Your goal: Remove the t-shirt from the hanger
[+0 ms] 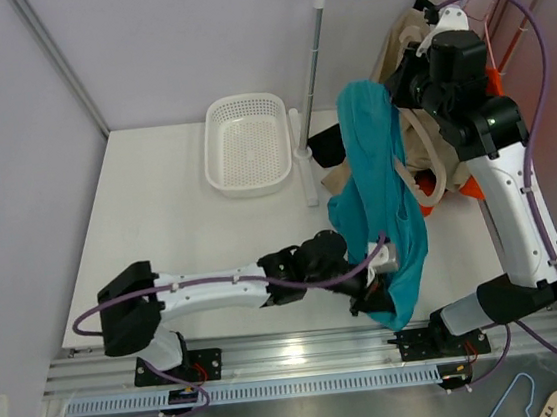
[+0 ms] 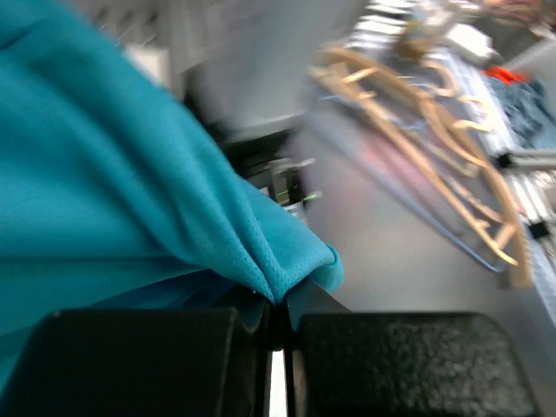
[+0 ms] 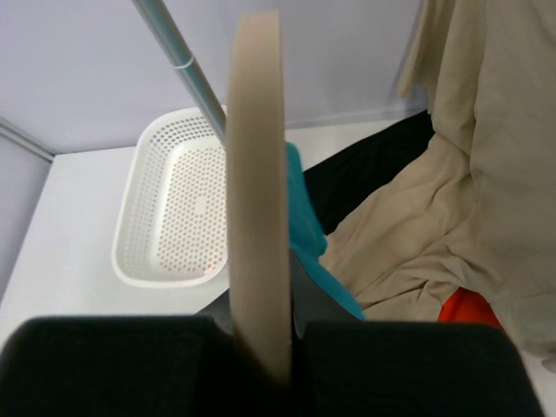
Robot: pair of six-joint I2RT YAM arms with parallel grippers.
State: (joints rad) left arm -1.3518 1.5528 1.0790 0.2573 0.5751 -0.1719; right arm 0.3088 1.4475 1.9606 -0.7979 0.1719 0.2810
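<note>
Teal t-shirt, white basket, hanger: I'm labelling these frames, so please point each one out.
teal t-shirt (image 1: 377, 207), top external view, middle of the draped cloth.
white basket (image 1: 252, 187), top external view, near rim.
hanger (image 3: 256, 174), right wrist view, its thin wooden edge.

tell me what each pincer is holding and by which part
Left pincer: shut on a bunched fold of the t-shirt. Right pincer: shut on the hanger, across its flat sides.
</note>
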